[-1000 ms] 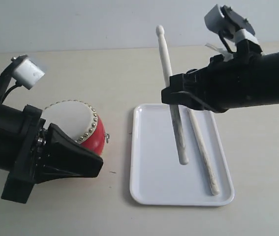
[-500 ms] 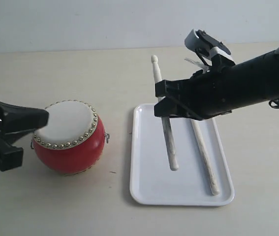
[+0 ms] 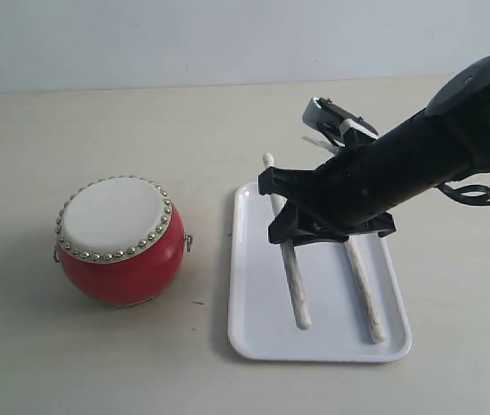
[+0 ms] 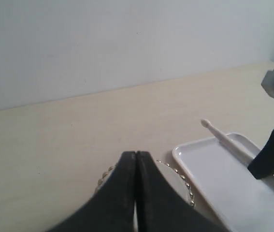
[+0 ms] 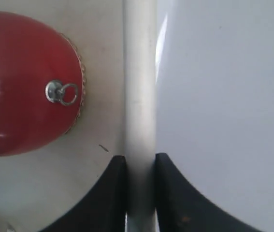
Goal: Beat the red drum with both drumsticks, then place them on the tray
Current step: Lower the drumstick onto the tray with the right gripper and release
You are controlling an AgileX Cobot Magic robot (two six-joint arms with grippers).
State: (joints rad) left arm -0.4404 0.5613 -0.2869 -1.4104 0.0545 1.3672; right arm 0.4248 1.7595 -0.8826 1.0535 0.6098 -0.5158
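The red drum [image 3: 119, 242] stands on the table left of the white tray [image 3: 253, 337]. One drumstick [image 3: 364, 290] lies flat in the tray's right half. My right gripper [image 3: 289, 226] is shut on the other drumstick [image 3: 296, 285], which slants low over the tray's left half, its bead tip past the far rim. In the right wrist view this drumstick [image 5: 140, 87] runs between the fingers of the right gripper [image 5: 140, 162], with the drum [image 5: 25, 87] on one side and the tray [image 5: 223, 96] on the other. My left gripper [image 4: 136, 155] is shut and empty, with the drum's studs [image 4: 189, 187] behind it.
The right arm [image 3: 435, 156] reaches in from the right and covers the tray's far right corner. The beige table [image 3: 141, 130] meets a pale wall at the back. The left arm is outside the exterior view.
The left arm has drawn back off the left edge, uncovering the drum. My right gripper has come down and tipped its drumstick lower over the tray.
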